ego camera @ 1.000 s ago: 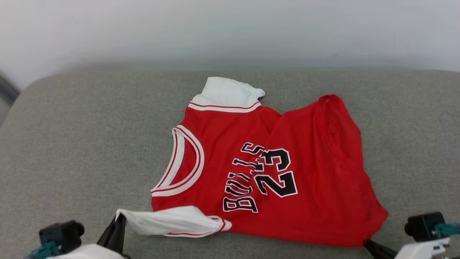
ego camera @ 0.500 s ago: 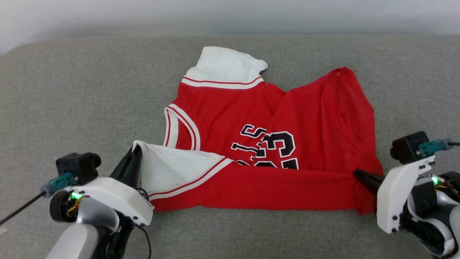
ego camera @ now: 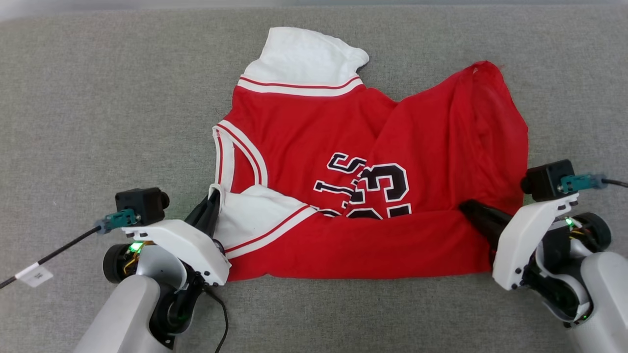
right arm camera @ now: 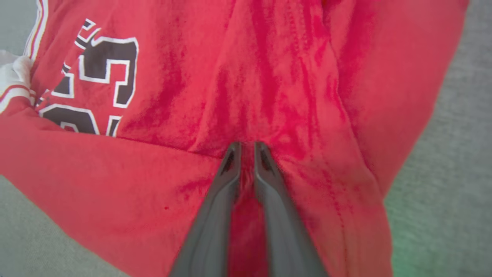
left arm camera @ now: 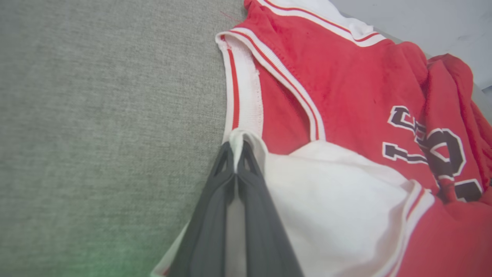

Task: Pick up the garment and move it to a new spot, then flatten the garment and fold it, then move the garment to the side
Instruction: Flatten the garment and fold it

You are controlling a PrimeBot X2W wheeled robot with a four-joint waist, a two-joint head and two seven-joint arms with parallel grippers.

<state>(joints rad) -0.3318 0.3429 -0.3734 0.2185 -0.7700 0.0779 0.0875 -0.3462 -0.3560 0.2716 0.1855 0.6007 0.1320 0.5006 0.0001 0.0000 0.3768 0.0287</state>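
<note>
Closest to me, the left gripper [ego camera: 214, 196] pinches the corner of a white sleeve panel [ego camera: 255, 215], its two dark fingers pressed together on the cloth with only a thin fold of white between them in the left wrist view. A black cable [ego camera: 59, 250] trails off that wrist and carries a small white tag [ego camera: 33, 275], whose print is too small to read. Across from it, the right gripper [ego camera: 466, 205] is opening on red fabric at the jersey's other side, a narrow ridge of cloth between its fingers.

The red jersey [ego camera: 304, 132] lies spread on a grey upholstered cushion [ego camera: 98, 98]. Between the two grippers its near edge is doubled over in a long red band that lies on top of the front of the jersey. That band covers the lower part of the black, white-outlined number "23" [ego camera: 385, 189], which reads sideways. Beside the number, an "S" [ego camera: 346, 164] and parts of two more letters show, and the rest of the word is hidden under the fold and a crease.

Further back, the red-and-white striped neckline [ego camera: 240, 157] curves open on the left. At the far edge, the other white panel [ego camera: 309, 54] lies flat on the cushion behind its stripe trim. The far right corner of the jersey bunches up in loose folds.
</note>
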